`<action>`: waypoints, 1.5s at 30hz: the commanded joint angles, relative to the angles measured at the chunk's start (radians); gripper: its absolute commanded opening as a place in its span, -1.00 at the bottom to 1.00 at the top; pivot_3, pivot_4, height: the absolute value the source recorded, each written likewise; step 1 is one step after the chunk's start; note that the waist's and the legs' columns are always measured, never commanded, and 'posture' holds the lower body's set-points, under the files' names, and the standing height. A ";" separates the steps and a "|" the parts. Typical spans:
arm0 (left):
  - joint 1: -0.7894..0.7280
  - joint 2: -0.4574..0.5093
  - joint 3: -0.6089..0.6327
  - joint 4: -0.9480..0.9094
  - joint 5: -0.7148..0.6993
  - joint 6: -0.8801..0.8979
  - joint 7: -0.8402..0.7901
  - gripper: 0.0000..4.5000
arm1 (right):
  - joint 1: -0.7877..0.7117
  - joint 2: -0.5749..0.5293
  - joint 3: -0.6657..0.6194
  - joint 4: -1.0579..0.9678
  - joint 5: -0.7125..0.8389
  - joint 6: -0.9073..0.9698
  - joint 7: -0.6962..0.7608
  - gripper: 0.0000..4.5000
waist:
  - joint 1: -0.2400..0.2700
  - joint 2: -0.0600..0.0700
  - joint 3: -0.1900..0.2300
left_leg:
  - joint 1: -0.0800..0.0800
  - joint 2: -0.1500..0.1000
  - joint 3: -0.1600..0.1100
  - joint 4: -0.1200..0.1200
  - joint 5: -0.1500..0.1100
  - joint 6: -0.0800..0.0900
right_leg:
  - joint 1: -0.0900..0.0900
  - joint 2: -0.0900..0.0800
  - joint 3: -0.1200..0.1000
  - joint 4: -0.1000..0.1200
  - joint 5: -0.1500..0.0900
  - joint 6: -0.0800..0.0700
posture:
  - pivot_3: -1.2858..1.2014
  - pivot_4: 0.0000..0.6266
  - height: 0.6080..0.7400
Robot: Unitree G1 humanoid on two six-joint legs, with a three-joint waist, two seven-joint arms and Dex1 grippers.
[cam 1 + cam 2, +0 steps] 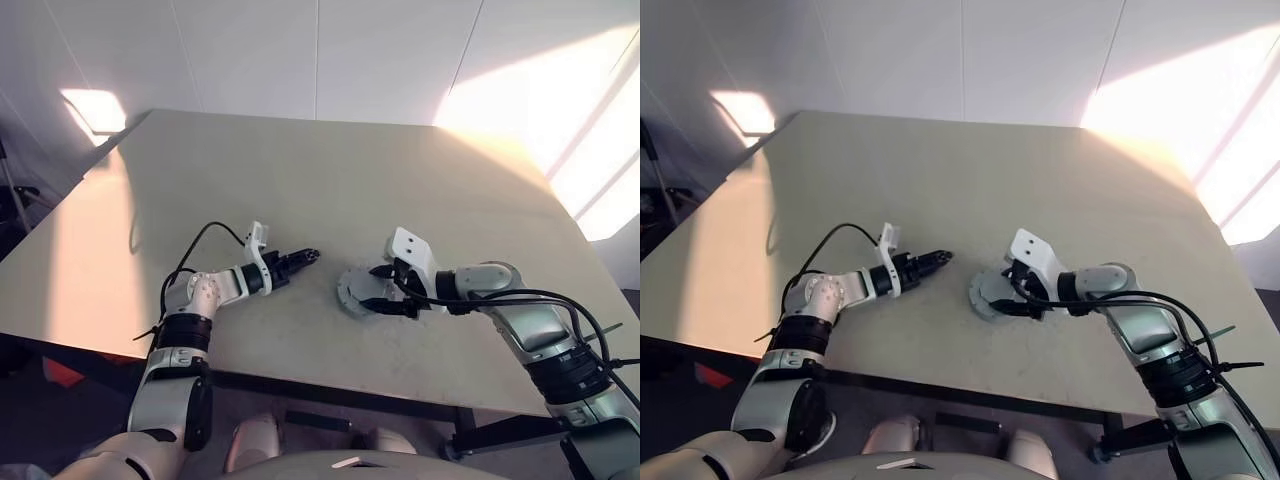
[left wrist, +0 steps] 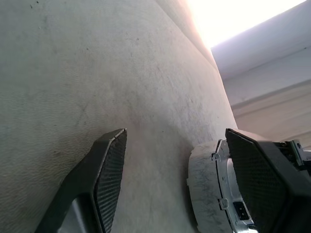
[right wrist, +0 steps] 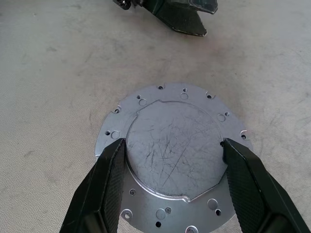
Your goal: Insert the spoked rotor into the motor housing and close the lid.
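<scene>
Motor housing point(image 3: 170, 155) with its lid on, flat on the table point(image 1: 330, 180), framed by the right gripper point(image 3: 172, 150).

The right gripper points down over the disc, its fingers point(image 3: 104, 184) spread apart at either side of the raised lid, gripping it. The left gripper point(image 1: 298, 261), jaws apart and empty, hovers just beside the housing, probably to steady it.

head: high, looking down at table point(image 1: 330, 170) | wrists: close, low | shared: motor housing point(image 3: 172, 155)
</scene>
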State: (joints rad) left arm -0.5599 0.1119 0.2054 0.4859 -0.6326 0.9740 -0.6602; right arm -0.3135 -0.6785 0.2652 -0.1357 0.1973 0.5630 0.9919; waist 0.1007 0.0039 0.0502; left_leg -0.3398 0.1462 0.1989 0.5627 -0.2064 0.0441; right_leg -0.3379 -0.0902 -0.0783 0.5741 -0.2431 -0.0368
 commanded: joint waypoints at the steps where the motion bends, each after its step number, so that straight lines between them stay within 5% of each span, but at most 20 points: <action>1: -0.062 -0.027 -0.003 -0.017 -0.033 0.034 0.000 0.54 | 0.030 -0.015 0.053 0.075 -0.072 0.045 -0.037 0.33 | 0.000 0.000 0.000 | 0.000 0.000 0.000 0.000 0.000 0.000 | 0.000 0.000 0.000 0.000 0.000 0.000 | 0.03 -1.00 1.00; 13: -0.136 -0.101 -0.055 -0.075 -0.104 0.216 -0.034 0.54 | 0.010 -0.002 0.059 0.139 -0.078 0.036 -0.046 0.33 | -0.005 0.000 0.000 | 0.002 0.000 0.000 0.000 0.001 -0.001 | 0.001 0.000 0.000 0.000 0.000 0.000 | 0.03 -1.00 1.00; 16: -0.140 -0.087 -0.040 -0.106 -0.139 0.251 -0.047 0.23 | 0.002 0.001 0.062 0.153 -0.083 0.027 -0.048 0.33 | -0.005 0.000 0.000 | 0.003 0.000 0.000 0.000 0.001 -0.002 | 0.002 0.000 0.000 0.000 0.000 0.000 | 0.03 -1.00 1.00; 24: -0.145 -0.050 -0.020 -0.136 -0.193 0.337 -0.042 -0.99 | -0.016 0.012 0.067 0.180 -0.088 0.016 -0.058 0.33 | -0.006 -0.001 0.001 | 0.005 0.000 0.000 0.000 0.002 -0.002 | 0.003 0.000 0.000 -0.001 0.000 0.001 | 0.03 -1.00 1.00; 45: -0.075 -0.068 -0.043 -0.031 -0.079 0.347 0.107 -0.99 | -0.037 0.030 0.054 0.207 -0.098 0.023 -0.101 0.33 | -0.009 -0.006 0.006 | 0.007 0.000 -0.001 0.000 0.002 -0.003 | -0.006 0.000 -0.001 -0.005 -0.001 0.002 | 0.03 -1.00 1.00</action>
State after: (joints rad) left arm -0.6403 0.0481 0.1580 0.4755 -0.7168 1.3096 -0.5724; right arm -0.3755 -0.6319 0.2892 -0.0385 0.1985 0.5449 0.9633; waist 0.0912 -0.0025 0.0557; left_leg -0.3325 0.1464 0.1979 0.5622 -0.2048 0.0413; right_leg -0.3441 -0.0904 -0.0790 0.5687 -0.2442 -0.0347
